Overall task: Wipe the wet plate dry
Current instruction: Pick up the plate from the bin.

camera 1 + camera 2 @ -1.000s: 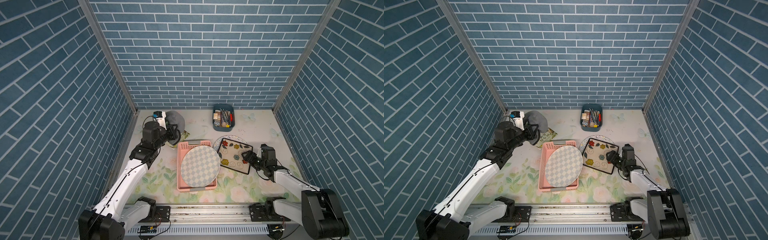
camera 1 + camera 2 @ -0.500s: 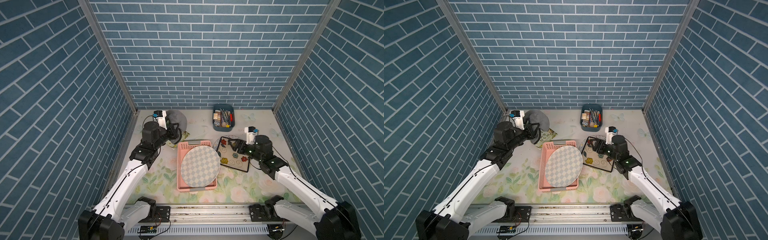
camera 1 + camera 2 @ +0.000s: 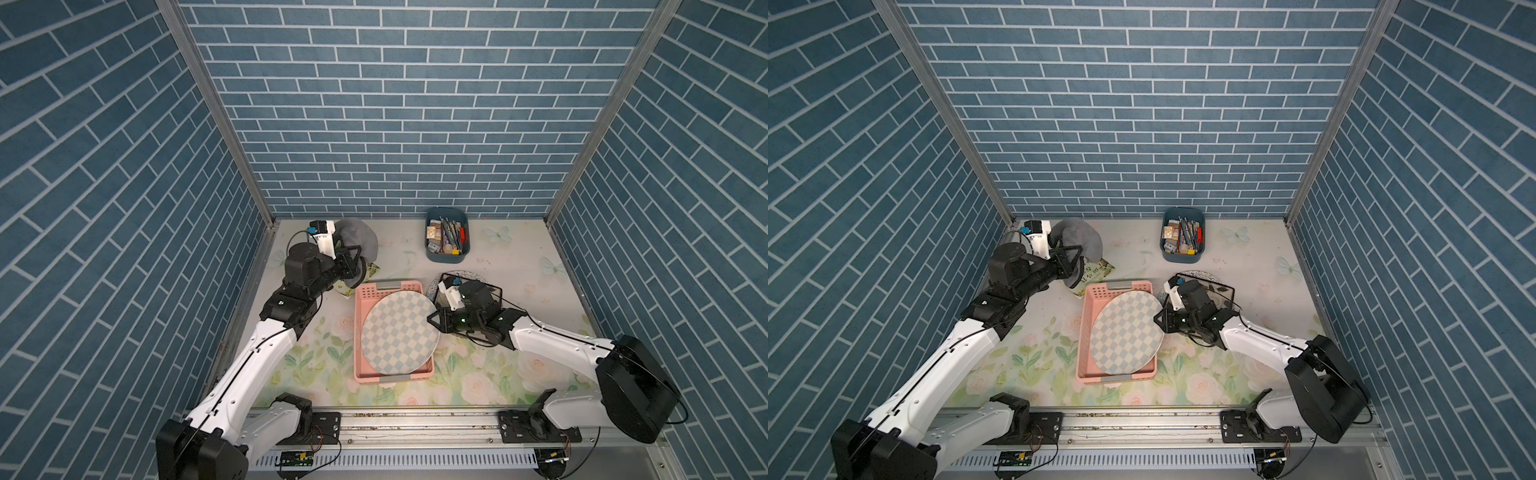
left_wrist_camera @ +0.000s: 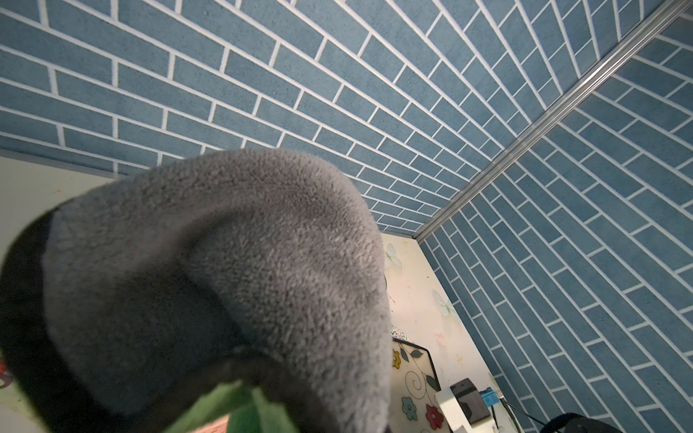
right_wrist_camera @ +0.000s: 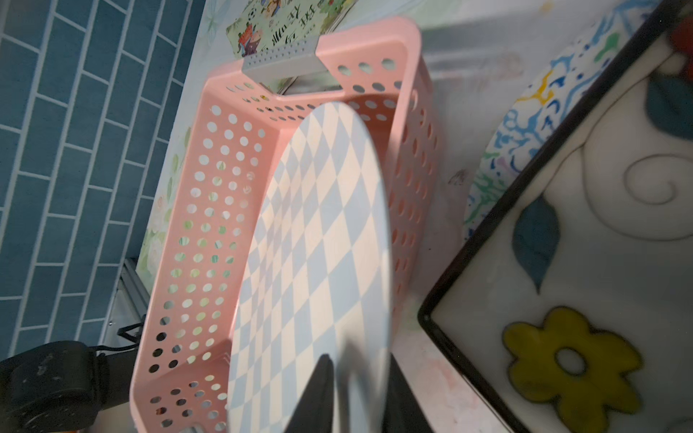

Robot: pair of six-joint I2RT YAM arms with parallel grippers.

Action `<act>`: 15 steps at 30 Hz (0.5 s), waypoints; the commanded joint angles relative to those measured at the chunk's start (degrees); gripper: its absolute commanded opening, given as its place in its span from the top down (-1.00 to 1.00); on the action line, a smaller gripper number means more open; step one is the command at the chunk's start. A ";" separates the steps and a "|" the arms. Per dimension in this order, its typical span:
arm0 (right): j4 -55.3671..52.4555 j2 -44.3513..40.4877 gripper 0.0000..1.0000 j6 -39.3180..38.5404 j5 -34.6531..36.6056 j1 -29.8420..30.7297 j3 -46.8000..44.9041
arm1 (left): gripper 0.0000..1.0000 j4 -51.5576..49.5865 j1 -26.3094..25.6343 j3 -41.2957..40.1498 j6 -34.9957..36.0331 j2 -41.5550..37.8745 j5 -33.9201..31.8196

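On the left, our left gripper (image 3: 358, 266) pinches the gray cloth (image 3: 359, 241) near the back wall. In the middle, the checkered plate (image 3: 399, 332) leans in the pink basket (image 3: 365, 299). Our right gripper (image 3: 433, 326) is closed on its edge. We think we are grabbing. Next, lift it gently and bring the cloth over.

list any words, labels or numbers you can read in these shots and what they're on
No text here can be quoted.
Too blurred and turned to read: printed characters beside cartoon pictures on the colourful booklet by the pink basket.
Too small to read: any print on the items in the blue bin.
No text: checkered plate, grey cloth, flowered tray.
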 commanded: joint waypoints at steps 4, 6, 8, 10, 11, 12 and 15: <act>-1.44 -4.36 1.00 -2.27 4.40 0.41 1.55 | 1.00 2.23 -0.41 0.57 -0.20 -0.24 1.86; -2.52 -7.33 1.00 -2.67 7.81 0.29 3.06 | 1.00 1.90 -0.41 1.02 0.02 -0.31 2.38; -1.72 -10.32 1.00 -2.55 9.40 -0.05 4.49 | 1.00 1.62 -0.64 1.65 0.60 -0.61 3.34; 1.65 -12.39 1.00 -1.82 9.20 -0.27 5.43 | 1.00 1.00 -2.16 2.50 2.62 -0.37 4.32; 3.90 -13.14 1.00 -1.29 8.70 -0.19 5.79 | 1.00 0.34 -3.60 3.04 3.80 -0.01 4.46; 6.52 -13.69 1.00 -0.55 7.87 -0.20 6.06 | 1.00 -0.41 -5.32 3.79 5.15 0.60 4.48; 15.31 -14.64 1.00 3.06 6.73 -0.21 6.63 | 1.00 -2.76 -11.28 4.68 8.32 3.46 1.57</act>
